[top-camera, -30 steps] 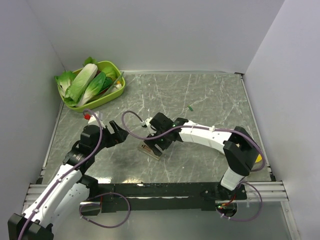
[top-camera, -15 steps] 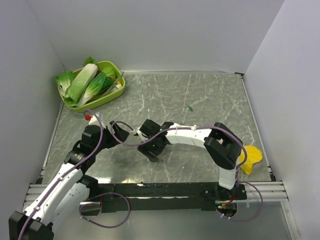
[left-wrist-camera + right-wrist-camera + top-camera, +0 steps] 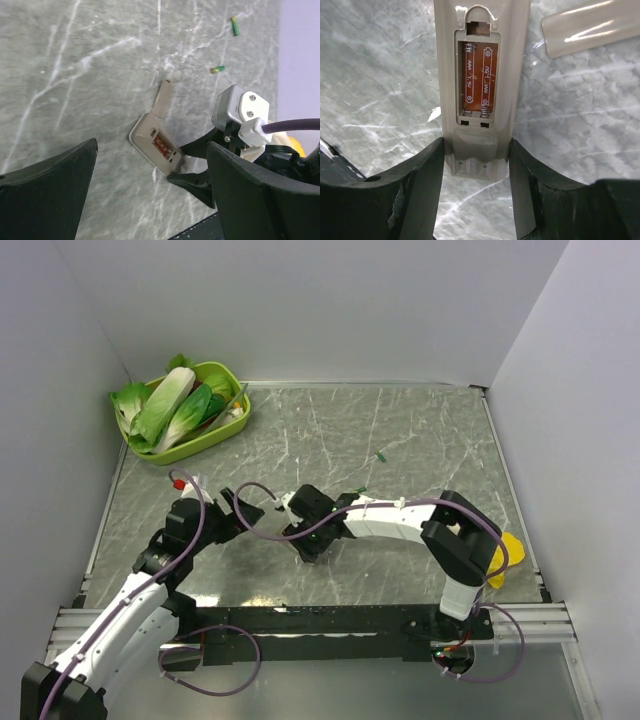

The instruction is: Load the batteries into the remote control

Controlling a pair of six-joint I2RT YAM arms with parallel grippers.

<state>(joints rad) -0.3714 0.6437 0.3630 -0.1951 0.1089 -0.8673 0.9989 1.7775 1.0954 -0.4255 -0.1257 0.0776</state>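
- Right gripper (image 3: 476,150) pinches the slim grey-brown plastic remote control (image 3: 480,75) by its sides, empty bay facing up.
- Left gripper (image 3: 152,160) hangs spread, empty.
- 2 small green cylindrical batteries (image 3: 234,26) lie beyond, well apart from it.

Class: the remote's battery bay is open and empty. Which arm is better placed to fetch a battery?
Probably right. The left end effector is open and free beside the remote control, while the right end effector clasps its near end. The batteries lie loose farther out on the table, nearer the right one.
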